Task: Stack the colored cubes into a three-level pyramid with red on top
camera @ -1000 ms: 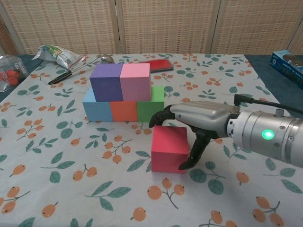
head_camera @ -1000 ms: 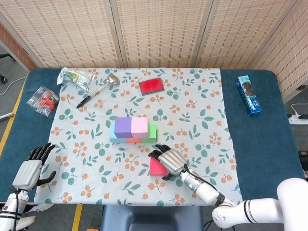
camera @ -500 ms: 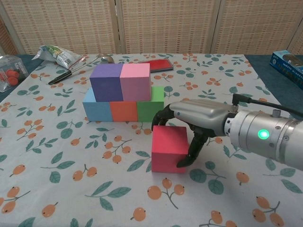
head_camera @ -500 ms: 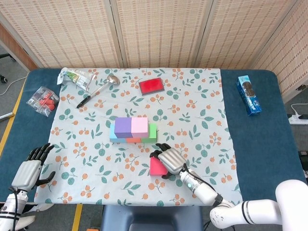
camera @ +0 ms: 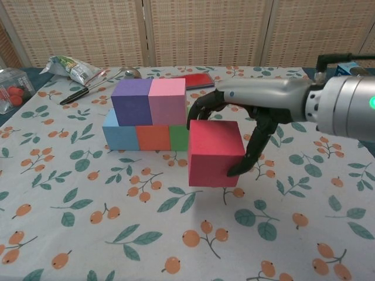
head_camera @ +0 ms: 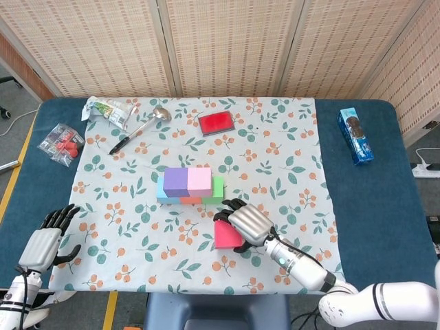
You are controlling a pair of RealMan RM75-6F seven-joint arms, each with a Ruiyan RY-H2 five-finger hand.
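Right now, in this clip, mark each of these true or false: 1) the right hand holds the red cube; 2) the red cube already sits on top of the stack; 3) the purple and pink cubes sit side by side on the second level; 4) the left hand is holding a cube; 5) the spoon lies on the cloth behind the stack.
1) True: the right hand grips the red cube, lifted off the cloth.
2) False: it hangs in front of the stack, not on it.
3) True: the purple cube and the pink cube touch, resting on the bottom row.
4) False: the left hand holds nothing, near the table's front left edge.
5) True: the spoon lies on the cloth behind the stack.
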